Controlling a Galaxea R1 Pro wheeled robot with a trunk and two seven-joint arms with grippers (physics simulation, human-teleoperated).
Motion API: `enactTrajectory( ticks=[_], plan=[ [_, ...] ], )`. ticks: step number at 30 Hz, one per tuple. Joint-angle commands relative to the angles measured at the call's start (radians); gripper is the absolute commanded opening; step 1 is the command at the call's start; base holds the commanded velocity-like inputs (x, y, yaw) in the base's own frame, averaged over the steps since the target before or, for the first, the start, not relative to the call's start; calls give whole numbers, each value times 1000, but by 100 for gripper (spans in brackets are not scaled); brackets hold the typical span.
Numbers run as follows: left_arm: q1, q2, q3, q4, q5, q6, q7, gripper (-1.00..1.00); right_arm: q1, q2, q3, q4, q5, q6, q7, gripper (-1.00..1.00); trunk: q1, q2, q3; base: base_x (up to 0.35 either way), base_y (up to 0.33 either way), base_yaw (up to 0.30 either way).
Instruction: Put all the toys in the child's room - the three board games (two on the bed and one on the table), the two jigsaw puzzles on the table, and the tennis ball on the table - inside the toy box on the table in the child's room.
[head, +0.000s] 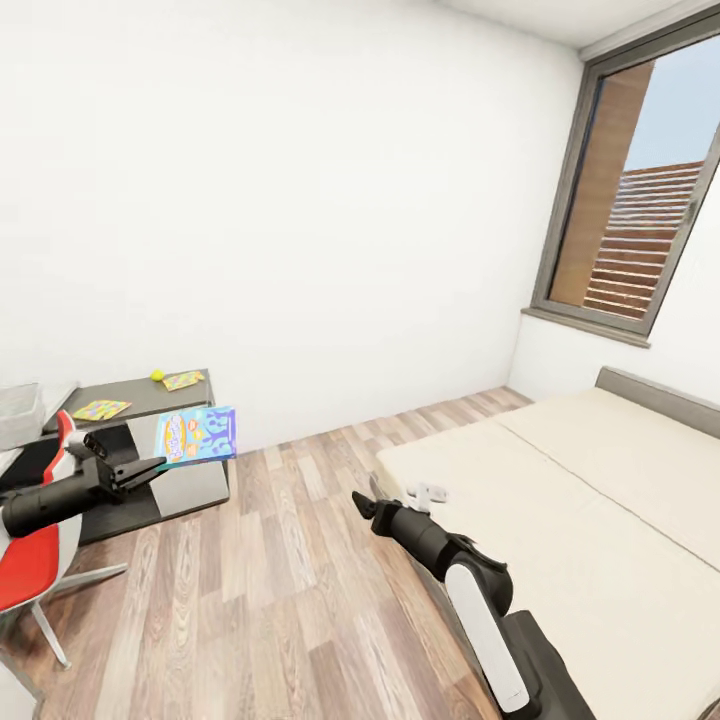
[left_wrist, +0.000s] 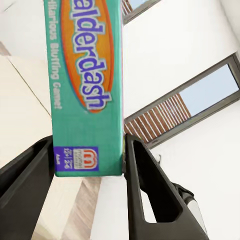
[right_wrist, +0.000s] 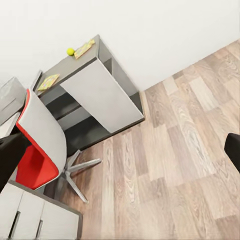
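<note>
Midway across the room, we are carrying a board game (head: 197, 436) in our left gripper (head: 150, 467), its fingers (left_wrist: 150, 185) pinching the box's short edge while the rest hangs unsupported above the floor (head: 280, 590). Stiff, light and slick-looking, it would probably twist in a loose grip; holding nearer its middle seems safer. Our right gripper (head: 363, 503) is hovering near the bed (head: 600, 500); we cannot tell its opening. The toy box (head: 18, 415) is waiting on the table (head: 140, 395).

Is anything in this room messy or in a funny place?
Nothing is spilled or broken. The one odd thing is the board game: it hangs in the air above the floor, pinched by the left tool, away from the table.
</note>
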Motion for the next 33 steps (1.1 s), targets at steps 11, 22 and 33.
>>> enactTrajectory(
  ticks=[11, 22, 33],
  plan=[
    [-1, 1, 5, 0, 5, 11, -11, -100, -1, 0, 1, -1, -9, 4, -6, 100, 1, -2, 3, 0, 0, 276],
    [-1, 2, 6, 0, 5, 11, -10, -100, -1, -1, 24, -5, -7, 3, -6, 100, 1, -2, 5, 183, 0, 80],
    [-1, 2, 5, 0, 6, 11, -12, -100, -1, -1, 30, -2, -7, 3, -7, 100, 1, -2, 1, 311, 85, 126]
  ],
)
